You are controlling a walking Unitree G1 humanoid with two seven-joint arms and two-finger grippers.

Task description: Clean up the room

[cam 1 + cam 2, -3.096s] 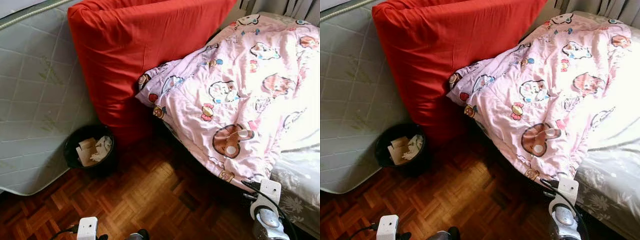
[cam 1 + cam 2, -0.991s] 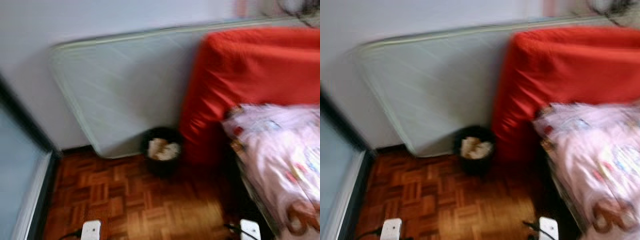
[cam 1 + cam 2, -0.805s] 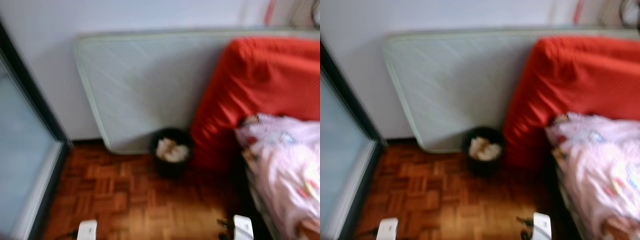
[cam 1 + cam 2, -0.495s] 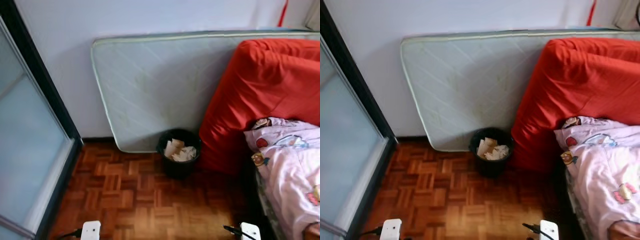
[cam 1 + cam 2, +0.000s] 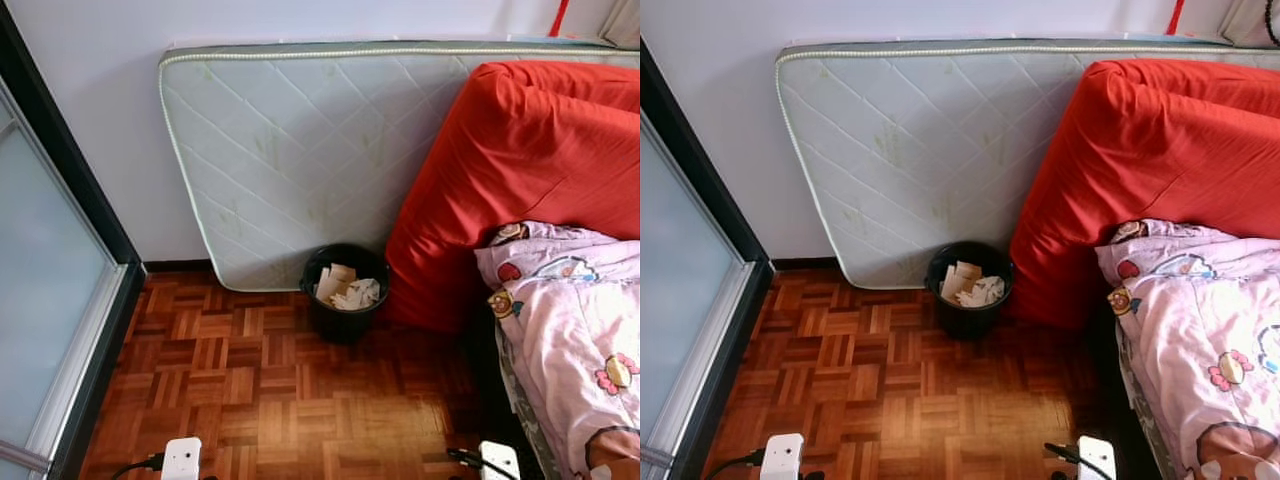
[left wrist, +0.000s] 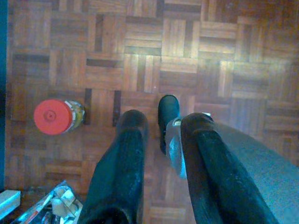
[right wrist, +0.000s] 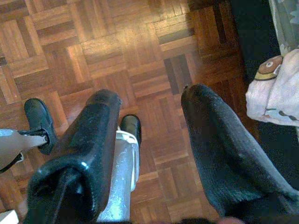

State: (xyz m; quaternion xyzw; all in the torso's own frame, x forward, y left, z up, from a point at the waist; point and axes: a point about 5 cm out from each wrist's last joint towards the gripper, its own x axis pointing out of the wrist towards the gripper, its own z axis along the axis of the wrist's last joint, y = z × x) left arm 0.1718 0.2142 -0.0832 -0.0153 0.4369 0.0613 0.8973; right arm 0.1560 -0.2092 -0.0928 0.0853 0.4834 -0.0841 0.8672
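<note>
2 tools idle, fingers apart: left tool [image 6: 161, 135], right tool [image 7: 152, 114]; quilt [image 5: 575, 330] cut off.

Black round wastebasket [image 5: 345, 293] upright on the parquet floor [image 5: 270, 390], part-full of crumpled paper [image 5: 348, 289], tucked between leaning white mattress [image 5: 300, 160] and red-covered mattress [image 5: 520, 170]; red-lidded jar [image 6: 55, 116] upright on the floor near the left gripper.

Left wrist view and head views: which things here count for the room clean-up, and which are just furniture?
For the job:
red-lidded jar standing on the parquet floor
crumpled wrapper near it
black bin holding paper scraps

Just there:
leaning mattress
red-covered mattress
pink quilt
</note>
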